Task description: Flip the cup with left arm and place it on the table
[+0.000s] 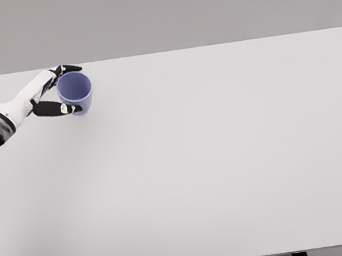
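A blue cup (pixel 76 92) sits at the far left of the white table (pixel 214 160), its open mouth facing up and towards me. My left hand (pixel 58 89) wraps around it from the left: the thumb (pixel 53 109) lies along its near side and the fingers (pixel 66 69) curl over its far rim. The white left forearm runs from the hand down to the left edge of the picture. I cannot tell whether the cup's base touches the table or hangs just above it.
The table's far edge runs just behind the cup and its left edge lies close by. Two dark table legs show at the bottom.
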You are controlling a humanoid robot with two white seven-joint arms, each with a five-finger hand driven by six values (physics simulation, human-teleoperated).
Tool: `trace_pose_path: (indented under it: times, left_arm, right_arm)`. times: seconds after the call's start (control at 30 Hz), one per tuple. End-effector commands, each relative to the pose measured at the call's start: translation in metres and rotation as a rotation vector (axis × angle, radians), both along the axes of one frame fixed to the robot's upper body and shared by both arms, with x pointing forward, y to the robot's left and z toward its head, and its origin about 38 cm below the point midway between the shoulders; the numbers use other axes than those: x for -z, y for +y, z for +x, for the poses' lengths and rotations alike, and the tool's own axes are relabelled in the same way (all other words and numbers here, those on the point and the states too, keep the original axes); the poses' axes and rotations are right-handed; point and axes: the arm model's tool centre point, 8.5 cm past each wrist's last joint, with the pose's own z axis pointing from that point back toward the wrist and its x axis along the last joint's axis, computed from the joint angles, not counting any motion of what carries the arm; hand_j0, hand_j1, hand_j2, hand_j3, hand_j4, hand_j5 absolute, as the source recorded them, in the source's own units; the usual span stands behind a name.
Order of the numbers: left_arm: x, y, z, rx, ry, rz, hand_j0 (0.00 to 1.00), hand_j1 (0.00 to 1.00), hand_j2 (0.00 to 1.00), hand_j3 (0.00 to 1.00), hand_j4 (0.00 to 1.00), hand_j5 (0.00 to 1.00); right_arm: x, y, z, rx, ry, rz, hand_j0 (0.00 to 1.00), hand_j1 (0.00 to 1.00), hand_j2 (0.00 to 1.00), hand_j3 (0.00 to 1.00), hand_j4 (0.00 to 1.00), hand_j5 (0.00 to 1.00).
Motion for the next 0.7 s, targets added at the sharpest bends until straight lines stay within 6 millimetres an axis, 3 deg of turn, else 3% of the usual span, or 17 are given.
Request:
trace_pose_path:
  times: [0.0, 0.67]
  left_arm:
    - [-0.0021, -0.0010, 0.0008, -0.002, -0.004, -0.020, 0.83, 0.83, 0.83, 0.83, 0.83, 0.83]
    - [0.0055, -0.0036, -0.0014, -0.008, 0.026, -0.092, 0.84, 0.84, 0.84, 0.84, 0.84, 0.84]
  right_arm:
    - [0.0000, -0.0001, 0.0000, -0.001, 0.000, -0.001, 1.00, 1.00, 1.00, 1.00, 1.00, 1.00]
    - [-0.0001, 0.0000, -0.0005, -0.001, 0.001, 0.001, 1.00, 1.00, 1.00, 1.00, 1.00, 1.00]
